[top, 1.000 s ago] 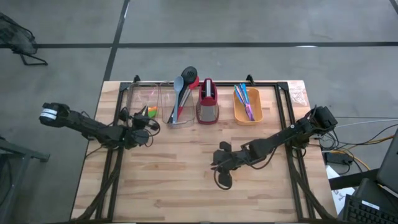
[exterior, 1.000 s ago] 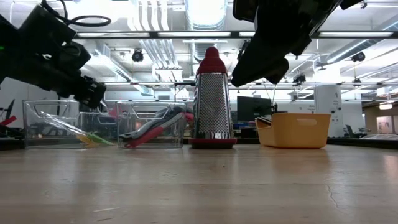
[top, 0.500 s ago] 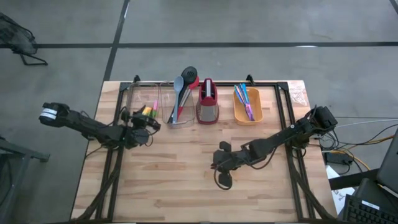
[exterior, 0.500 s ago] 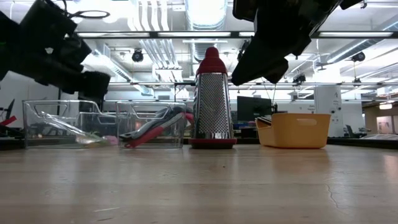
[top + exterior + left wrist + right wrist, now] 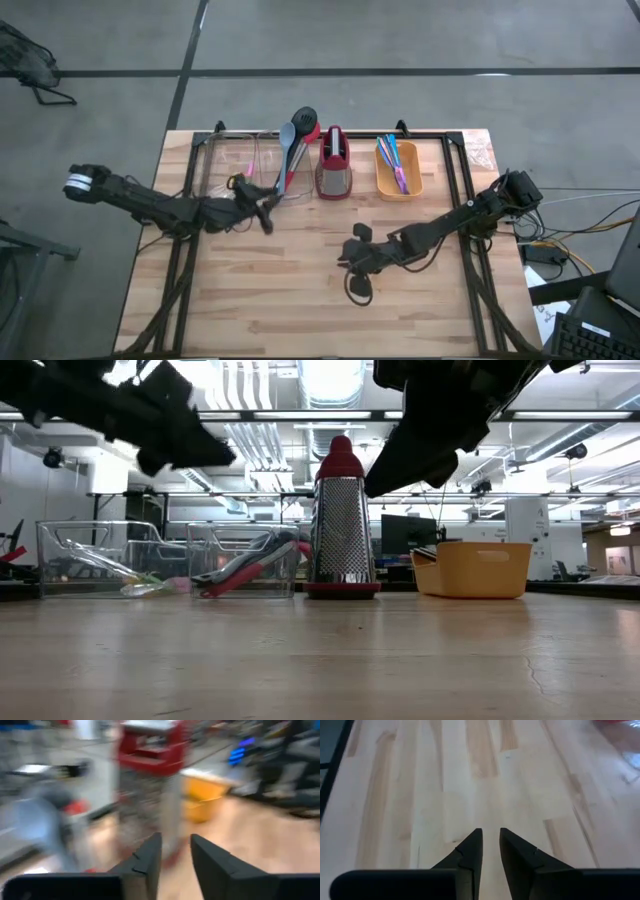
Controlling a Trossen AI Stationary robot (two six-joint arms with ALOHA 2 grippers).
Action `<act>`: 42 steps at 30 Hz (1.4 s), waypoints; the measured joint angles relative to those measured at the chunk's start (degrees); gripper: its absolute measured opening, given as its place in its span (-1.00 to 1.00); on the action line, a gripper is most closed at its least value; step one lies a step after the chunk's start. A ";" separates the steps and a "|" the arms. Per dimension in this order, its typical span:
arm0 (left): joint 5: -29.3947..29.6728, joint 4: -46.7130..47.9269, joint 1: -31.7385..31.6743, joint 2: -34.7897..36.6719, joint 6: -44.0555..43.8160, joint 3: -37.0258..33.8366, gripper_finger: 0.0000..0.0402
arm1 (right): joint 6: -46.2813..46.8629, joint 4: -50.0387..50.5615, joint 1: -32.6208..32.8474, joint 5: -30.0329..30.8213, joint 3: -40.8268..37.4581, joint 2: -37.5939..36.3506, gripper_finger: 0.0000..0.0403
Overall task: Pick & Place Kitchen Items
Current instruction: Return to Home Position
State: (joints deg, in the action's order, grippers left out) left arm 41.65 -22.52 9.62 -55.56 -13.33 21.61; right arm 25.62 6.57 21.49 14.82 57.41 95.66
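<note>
Long-handled spoons, black, grey-blue and red, stand slanted in the middle clear bin, their heads out over its far rim. Thin blue and pink cutlery lies in the orange bin. Small utensils lie on the floor of the left clear bin. My left gripper hangs open above the table just in front of the spoon bin, with nothing between its fingers. At mid-table, high above the wood, my right gripper is narrowly open and holds nothing.
A red-and-grey upright grater stands between the spoon bin and the orange bin. All the containers line the far edge. Bare wood spreads across the near half of the table. Black frame rails run along the left and right sides.
My left gripper has risen and swung from the left clear bin toward the table's right, and now hangs in front of the spoon bin. It has tipped up to point nearly level. The small utensils have stayed in the left bin. My right arm has kept still.
</note>
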 joint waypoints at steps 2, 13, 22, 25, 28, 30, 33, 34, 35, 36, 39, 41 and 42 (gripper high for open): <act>-6.18 -4.83 0.14 -0.53 0.19 -0.32 -0.58 | -0.11 -0.04 -0.01 0.42 0.00 0.00 -0.70; -15.50 -19.86 5.45 -7.96 2.77 -1.68 -0.95 | -1.36 -0.55 0.01 0.40 -0.09 0.00 -0.94; -21.61 -21.40 7.46 -10.91 4.36 -0.63 -0.94 | -9.33 -10.94 0.01 0.42 -0.46 0.00 -0.96; -21.55 -21.60 7.44 -11.58 4.34 -0.63 -0.90 | -10.26 -11.96 0.01 0.40 -0.65 0.00 -0.96; -21.51 -22.08 7.43 -12.13 4.36 -0.63 -0.89 | -10.26 -11.91 0.03 0.38 -0.75 0.00 -0.96; -21.49 -22.57 7.41 -12.27 4.36 -0.63 -0.89 | -10.36 -11.91 0.08 0.39 -0.77 0.00 -0.96; -21.49 -23.01 7.44 -12.40 4.76 -0.63 -0.89 | -11.50 -12.49 0.12 0.40 -0.85 0.00 -0.96; -21.49 -22.99 7.44 -12.40 4.77 -0.63 -0.89 | -11.89 -13.25 0.14 0.40 -0.92 0.00 -0.96; -21.49 -23.01 7.41 -12.40 4.78 -0.63 -0.89 | -12.30 -14.01 0.23 0.40 -0.98 0.00 -0.96; -21.48 -23.01 7.41 -12.40 4.78 -0.63 -0.89 | -12.79 -14.88 0.27 0.40 -1.06 0.00 -0.96; -21.49 -22.99 7.44 -12.40 4.78 -0.63 -0.89 | -14.10 -16.21 0.43 0.35 -1.37 -0.52 -0.96; -21.49 -22.99 7.44 -12.40 4.78 -0.65 -0.89 | -14.31 -16.49 0.43 0.36 -1.72 -1.34 -0.96; -21.48 -22.96 7.44 -12.40 4.78 -0.67 -0.88 | -14.33 -16.63 0.43 0.36 -2.19 -2.11 -0.96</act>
State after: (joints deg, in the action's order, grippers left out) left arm 20.17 -45.48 17.06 -67.96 -8.56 20.94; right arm 11.29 -10.06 21.91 15.18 55.21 93.55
